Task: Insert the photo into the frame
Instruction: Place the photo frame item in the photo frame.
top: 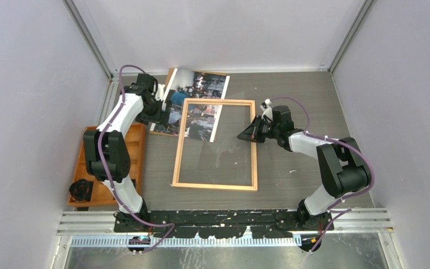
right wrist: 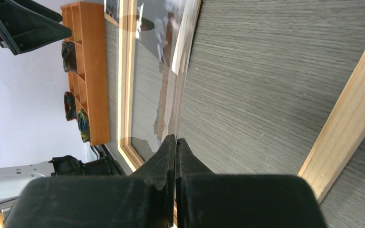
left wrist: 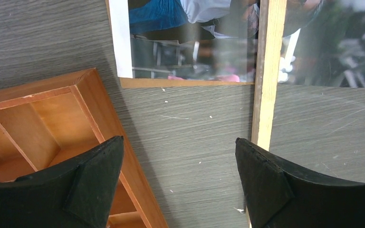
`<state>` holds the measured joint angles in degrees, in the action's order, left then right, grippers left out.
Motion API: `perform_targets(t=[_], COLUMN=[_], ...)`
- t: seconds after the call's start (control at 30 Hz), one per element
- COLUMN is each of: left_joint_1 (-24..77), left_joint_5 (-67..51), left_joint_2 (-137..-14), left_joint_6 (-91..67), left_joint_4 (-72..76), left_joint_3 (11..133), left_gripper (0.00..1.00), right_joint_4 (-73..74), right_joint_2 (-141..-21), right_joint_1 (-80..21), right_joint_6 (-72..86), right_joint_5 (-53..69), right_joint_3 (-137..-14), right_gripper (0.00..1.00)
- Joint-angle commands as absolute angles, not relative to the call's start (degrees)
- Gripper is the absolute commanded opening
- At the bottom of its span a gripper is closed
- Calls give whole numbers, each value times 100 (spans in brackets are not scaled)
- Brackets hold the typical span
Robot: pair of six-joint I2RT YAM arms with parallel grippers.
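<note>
- Currently, my right pincer [right wrist: 176, 140] is closed flat, seemingly pinching the edge of the clear sheet [right wrist: 147, 95], which tilts up inside the frame [top: 215, 185].
- My left pincer [left wrist: 178, 142] hangs spread wide, holding nothing, above bare table [left wrist: 195, 133] between the tray [left wrist: 100, 118] and the frame's left rail.
- The photo [top: 199, 89] lies face up on a brown board [left wrist: 185, 82] at the back, left of centre, one corner under the frame.
- Best approach, I judge: hold the clear sheet steady, lower the left pincer onto the photo's white border, grip lightly to avoid creasing, then slide it square to the rails.

Grey woodgrain tbl [top: 291, 185], lilac walls [top: 28, 84]
</note>
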<state>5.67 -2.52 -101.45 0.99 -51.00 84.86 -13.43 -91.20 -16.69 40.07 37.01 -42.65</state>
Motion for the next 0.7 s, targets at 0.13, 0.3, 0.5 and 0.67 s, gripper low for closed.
perform_targets(t=[0.13, 0.3, 0.5, 0.67], left_joint_1=[589, 598, 615, 628], left_joint_5=[-165, -209, -224, -196], left_joint_2=[-10160, -10169, -10145, -10134], left_joint_6=[211, 218, 224, 229], left_joint_4=[-4879, -4869, -4848, -4824], left_joint_3=[8403, 8402, 8370, 8350], left_gripper=[88, 88, 89, 89], right_joint_4=[-1348, -1290, -1192, -1143], right_joint_2=[-9015, -8843, -8767, -8701], right_joint_1=[-1656, -1651, -1622, -1543], right_joint_6=[3867, 3801, 3747, 3727], right_joint_5=[3688, 3478, 3386, 3375], right_joint_3=[-4324, -4195, -4192, -4149], right_gripper=[1, 1, 1, 1])
